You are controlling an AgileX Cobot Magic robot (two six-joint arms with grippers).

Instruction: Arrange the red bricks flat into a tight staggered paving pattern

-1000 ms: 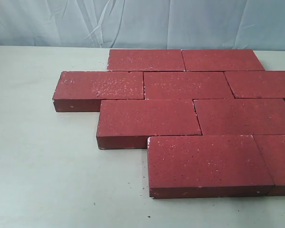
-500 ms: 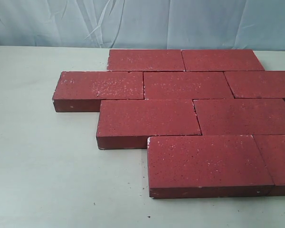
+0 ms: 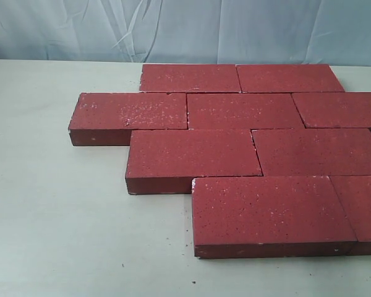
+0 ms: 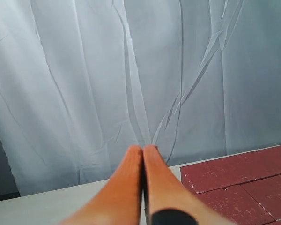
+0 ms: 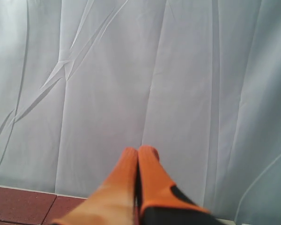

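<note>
Grippers: two are shown, each in its own wrist view, both with orange fingers.
Left side: the left gripper (image 4: 143, 149) is drawn fully closed, its two fingers (image 4: 124, 183) pressed against each other along their length. Nothing is gripped between them and nothing is touched by the tips.
Right side: the right gripper (image 5: 138, 150) is likewise closed up, finger against finger. Nothing is clamped and nothing is touched.
Aim: both grippers are held above the table and pointed toward the cloth at the back.
Bricks: the red bricks (image 3: 244, 111) are laid flat on the table in four rows. Two are counted in the far row, three in the next, two in the third and two in the nearest.
Pattern: each row is offset sideways from the one behind it, so the joints are staggered. Neighbouring bricks are set edge to edge, with only thin seams seen between them.
Edges: whitish chips are seen along several corners and rims, and the bricks at the right are cut off by the frame edge.
Wrist glimpses: part of the paving (image 4: 234, 176) is seen beside the left gripper, and a corner of it (image 5: 18, 204) beside the right one.
Surface: a pale, matte table (image 3: 55, 210) is marked by a few dark specks near the front.
Room: a creased, pale blue-white curtain (image 3: 111, 28) is hung behind the table's far edge.
</note>
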